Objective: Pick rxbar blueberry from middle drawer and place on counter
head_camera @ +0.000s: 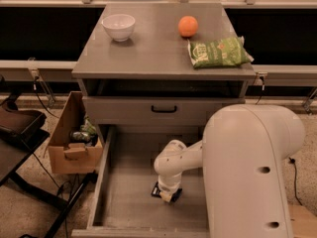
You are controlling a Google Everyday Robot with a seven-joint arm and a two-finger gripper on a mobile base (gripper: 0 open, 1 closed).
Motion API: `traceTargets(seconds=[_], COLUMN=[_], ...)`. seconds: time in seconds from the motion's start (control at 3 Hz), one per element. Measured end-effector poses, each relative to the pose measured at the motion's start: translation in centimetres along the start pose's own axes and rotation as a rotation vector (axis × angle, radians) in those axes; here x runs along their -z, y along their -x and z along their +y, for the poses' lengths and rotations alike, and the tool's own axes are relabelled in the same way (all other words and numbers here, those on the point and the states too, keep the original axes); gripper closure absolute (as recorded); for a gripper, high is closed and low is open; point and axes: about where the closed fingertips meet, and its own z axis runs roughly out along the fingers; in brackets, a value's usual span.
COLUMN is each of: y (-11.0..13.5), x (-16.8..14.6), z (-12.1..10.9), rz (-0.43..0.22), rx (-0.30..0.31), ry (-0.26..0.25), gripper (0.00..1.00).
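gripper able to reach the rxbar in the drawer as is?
Probably yes: the drawer is open and the gripper sits low inside it, right at the rxbar, with nothing between.
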Motion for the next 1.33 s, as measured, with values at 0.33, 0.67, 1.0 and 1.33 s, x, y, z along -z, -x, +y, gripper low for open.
traceTargets(seconds=[0.33, 0.67, 1.0, 1.33], y=[1.2, 3.2, 5.6, 6.1], x=[2.9, 11.1, 19.2, 28.3], z=[1.0, 4.5, 5.7, 4.6], rz=[0.029, 0.066, 0.037, -0.037], rx=[0.032, 0.117, 0.161, 0.11], ry=[-0.046, -0.091, -0.141, -0.188], gripper=[1.0, 1.0, 1.0, 1.0])
